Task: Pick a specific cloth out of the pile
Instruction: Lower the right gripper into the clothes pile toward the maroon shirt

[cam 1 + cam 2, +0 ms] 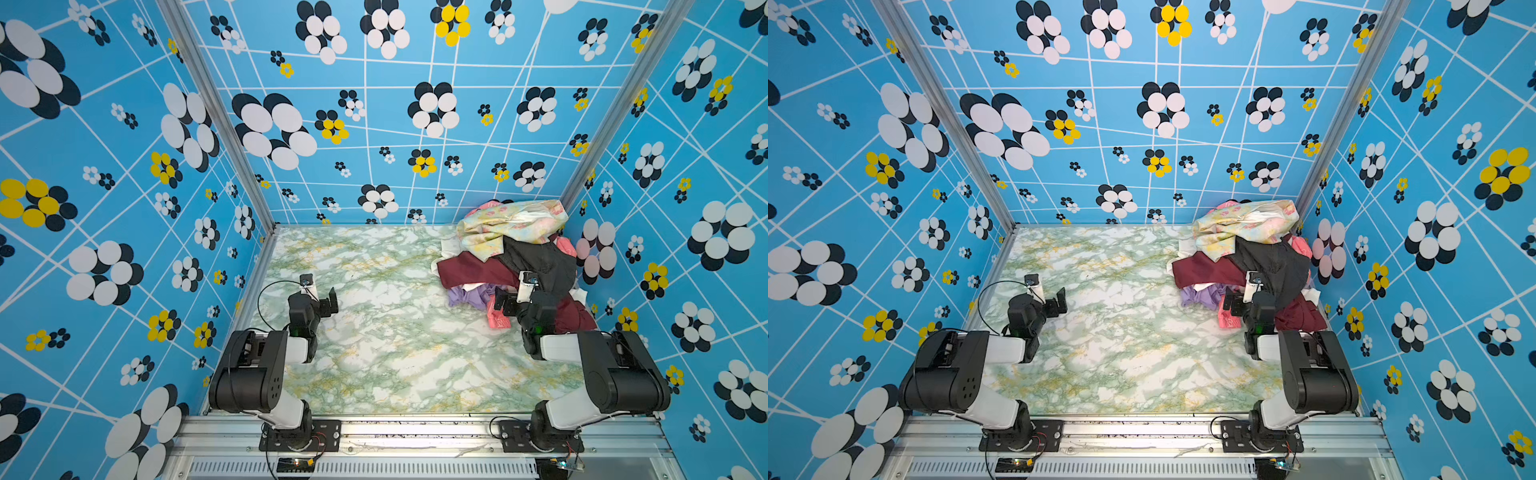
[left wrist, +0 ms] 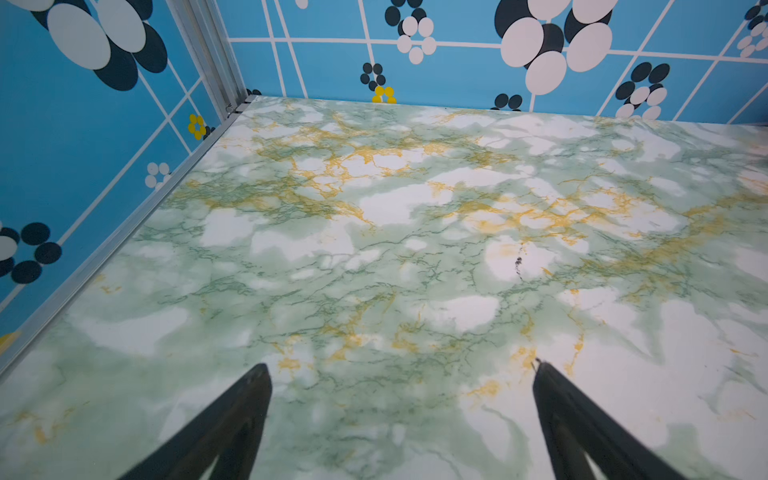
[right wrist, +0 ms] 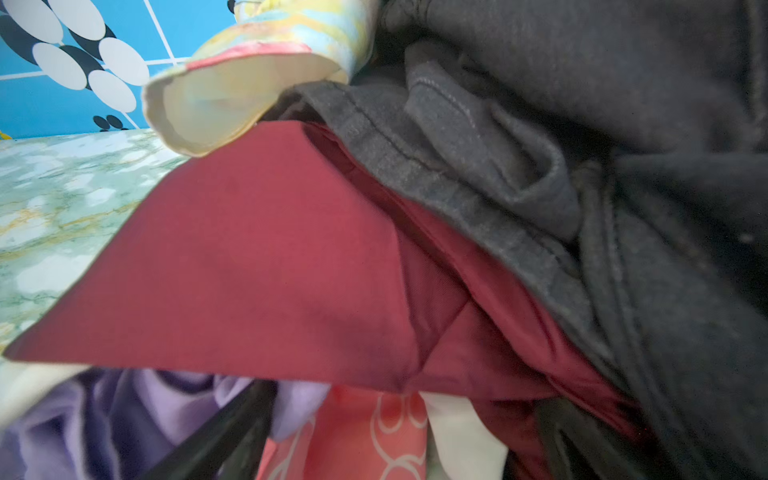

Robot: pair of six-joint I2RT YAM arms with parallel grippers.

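Large plain maroon thin-fabric cloth [image 1: 469,270], partly under black garment [image 1: 540,259], long axis upper-left to lower-right, right hand [image 1: 503,302] and left hand [image 2: 401,365] released.

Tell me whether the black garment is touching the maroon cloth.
Touching. The right wrist view shows the stitched hem of the black garment lying directly on the maroon cloth, overlapping its fold with no gap between them.
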